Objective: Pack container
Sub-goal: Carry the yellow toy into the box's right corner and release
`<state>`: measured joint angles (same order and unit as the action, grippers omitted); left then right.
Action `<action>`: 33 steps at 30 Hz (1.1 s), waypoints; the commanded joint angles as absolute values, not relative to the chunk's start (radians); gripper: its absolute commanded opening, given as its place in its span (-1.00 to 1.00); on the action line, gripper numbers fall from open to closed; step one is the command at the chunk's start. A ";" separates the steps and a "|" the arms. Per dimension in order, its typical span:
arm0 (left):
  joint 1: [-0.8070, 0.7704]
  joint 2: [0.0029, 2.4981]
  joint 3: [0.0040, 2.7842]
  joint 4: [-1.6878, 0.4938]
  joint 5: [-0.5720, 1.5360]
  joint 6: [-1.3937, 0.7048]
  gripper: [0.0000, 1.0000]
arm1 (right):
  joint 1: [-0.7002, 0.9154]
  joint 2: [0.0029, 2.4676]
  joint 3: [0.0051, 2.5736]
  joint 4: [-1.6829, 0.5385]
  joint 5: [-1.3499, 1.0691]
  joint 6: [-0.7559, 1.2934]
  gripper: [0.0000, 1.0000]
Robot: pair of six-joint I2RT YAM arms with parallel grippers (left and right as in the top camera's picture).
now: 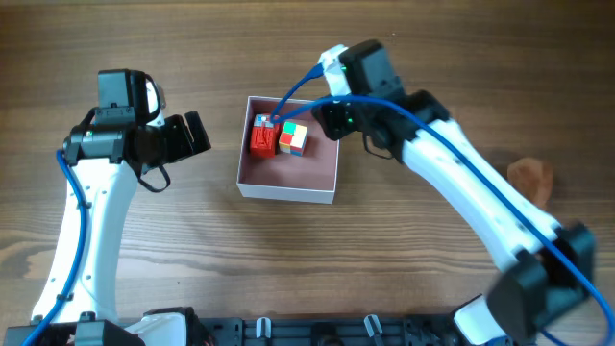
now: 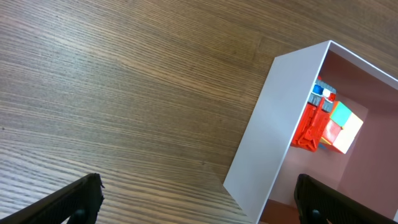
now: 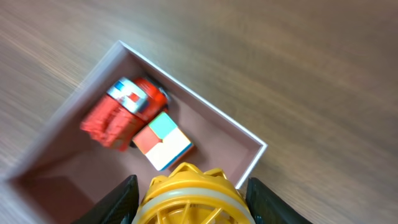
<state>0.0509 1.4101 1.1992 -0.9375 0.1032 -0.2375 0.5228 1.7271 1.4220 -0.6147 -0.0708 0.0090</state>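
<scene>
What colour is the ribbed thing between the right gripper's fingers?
Yellow. The ribbed thing in the right gripper shows best in the right wrist view.

Left arm (image 1: 91,221), left of container (image 1: 288,185): white link shells, black joint housings, blue cable (image 1: 72,187) along side. Right arm (image 1: 471,187), right of container: same white-black build, blue cable (image 1: 298,91). Left end effector (image 2: 202,202) fingers (image 2: 68,202) matte black. Right end effector (image 3: 196,199) fingers (image 3: 118,202) black, possibly rubber-faced; blurred.
</scene>
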 commanded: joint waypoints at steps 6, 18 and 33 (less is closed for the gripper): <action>0.054 1.410 1.195 -0.935 0.116 -0.213 0.99 | 0.525 1.945 1.429 -0.561 -0.056 -0.052 -0.82; 0.054 1.410 1.195 -0.935 0.115 -0.213 1.00 | 0.525 1.943 1.430 -0.562 -0.060 -0.057 0.17; 0.054 1.410 1.195 -0.943 0.115 -0.213 0.99 | 0.305 1.496 1.498 -1.084 0.088 0.418 0.99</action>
<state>0.0509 1.4101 1.1992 -0.9382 0.1036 -0.2371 0.4133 1.5204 1.4773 -1.0538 0.0471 0.3370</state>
